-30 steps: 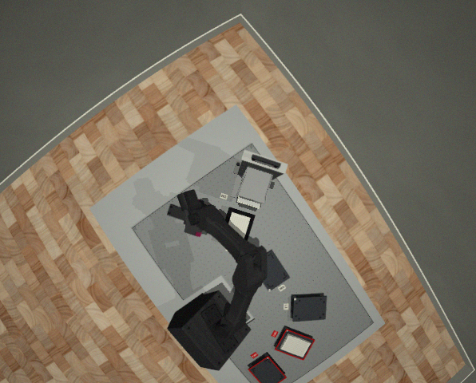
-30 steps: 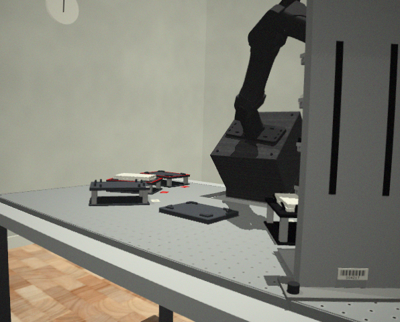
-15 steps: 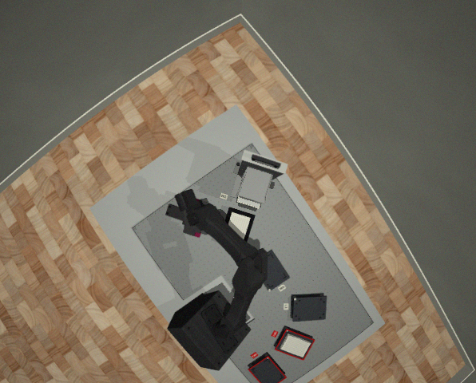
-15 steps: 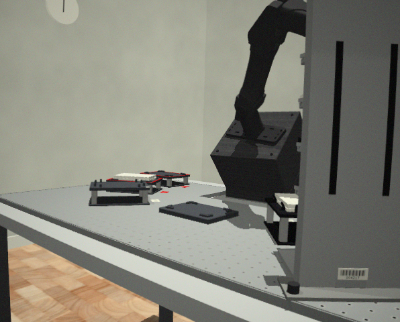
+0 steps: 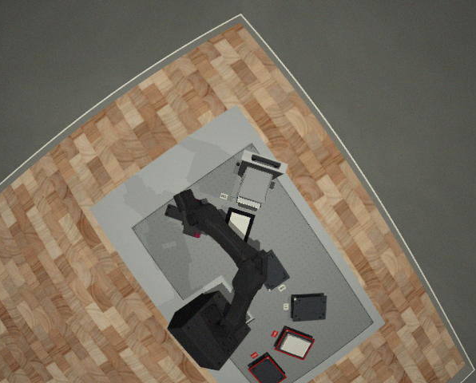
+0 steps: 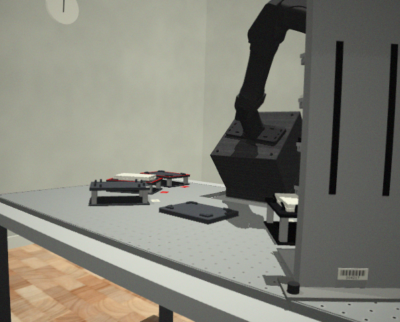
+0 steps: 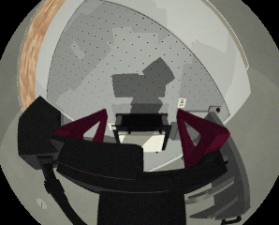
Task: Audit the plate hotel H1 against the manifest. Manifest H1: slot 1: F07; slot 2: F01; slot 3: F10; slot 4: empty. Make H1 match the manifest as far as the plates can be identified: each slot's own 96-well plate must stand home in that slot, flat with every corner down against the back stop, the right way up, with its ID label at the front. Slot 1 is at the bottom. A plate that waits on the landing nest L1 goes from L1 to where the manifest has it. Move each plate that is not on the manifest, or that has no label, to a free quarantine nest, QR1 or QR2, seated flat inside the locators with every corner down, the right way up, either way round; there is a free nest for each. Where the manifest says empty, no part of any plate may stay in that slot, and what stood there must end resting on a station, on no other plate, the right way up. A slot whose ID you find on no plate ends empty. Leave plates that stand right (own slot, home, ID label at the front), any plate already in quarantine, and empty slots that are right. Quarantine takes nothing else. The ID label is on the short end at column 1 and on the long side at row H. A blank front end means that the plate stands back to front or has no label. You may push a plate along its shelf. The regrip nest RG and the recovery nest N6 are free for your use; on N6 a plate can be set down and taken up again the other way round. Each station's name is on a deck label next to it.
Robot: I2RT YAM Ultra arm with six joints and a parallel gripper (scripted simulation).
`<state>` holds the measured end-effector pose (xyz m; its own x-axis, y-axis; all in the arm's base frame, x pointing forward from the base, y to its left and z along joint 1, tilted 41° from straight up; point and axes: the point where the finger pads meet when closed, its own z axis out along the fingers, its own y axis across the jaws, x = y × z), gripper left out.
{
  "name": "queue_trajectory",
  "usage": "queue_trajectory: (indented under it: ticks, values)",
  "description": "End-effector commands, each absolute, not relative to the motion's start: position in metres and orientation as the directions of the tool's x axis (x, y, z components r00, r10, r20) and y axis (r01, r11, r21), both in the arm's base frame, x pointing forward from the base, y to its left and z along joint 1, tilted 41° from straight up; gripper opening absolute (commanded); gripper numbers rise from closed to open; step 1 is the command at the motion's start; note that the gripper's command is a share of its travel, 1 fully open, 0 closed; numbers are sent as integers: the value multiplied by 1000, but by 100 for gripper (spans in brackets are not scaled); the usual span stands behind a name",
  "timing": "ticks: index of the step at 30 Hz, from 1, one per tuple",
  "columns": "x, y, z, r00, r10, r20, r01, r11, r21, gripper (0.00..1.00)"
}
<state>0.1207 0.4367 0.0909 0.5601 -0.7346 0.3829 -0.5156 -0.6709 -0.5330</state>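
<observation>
The grey plate hotel H1 (image 5: 256, 179) stands at the far end of the deck; in the side view I see only its back wall (image 6: 356, 155). A white plate edge (image 5: 248, 202) sticks out at its front; slots and labels are hidden from above. A white 96-well plate (image 5: 240, 221) lies on the black landing nest in front of the hotel and also shows in the side view (image 6: 286, 201) and the wrist view (image 7: 146, 142). My gripper (image 7: 141, 112) (image 5: 184, 214) is open and empty, high above the deck, left of that plate.
A red-framed quarantine nest holds a white plate (image 5: 295, 343); the other red-framed nest (image 5: 267, 368) is empty. A raised dark nest (image 5: 308, 306) and a flat dark nest (image 5: 276, 270) stand empty near the arm's base (image 5: 207, 329).
</observation>
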Motion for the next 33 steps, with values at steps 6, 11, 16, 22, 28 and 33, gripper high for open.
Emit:
queue_trajectory:
  ticks: [6, 11, 16, 22, 28, 33]
  values:
    - [112, 440, 95, 574, -729, 374, -503, -674, -541, 100]
    - [112, 440, 95, 574, -729, 374, -503, -674, -541, 100]
    - [112, 440, 95, 574, -729, 374, -503, -674, -541, 100]
    - [112, 440, 95, 574, -729, 374, -503, -674, -541, 100]
    - [105, 439, 103, 574, -729, 373, -503, -674, -541, 100]
    - [96, 437, 113, 574, -729, 373, -503, -674, -541, 100]
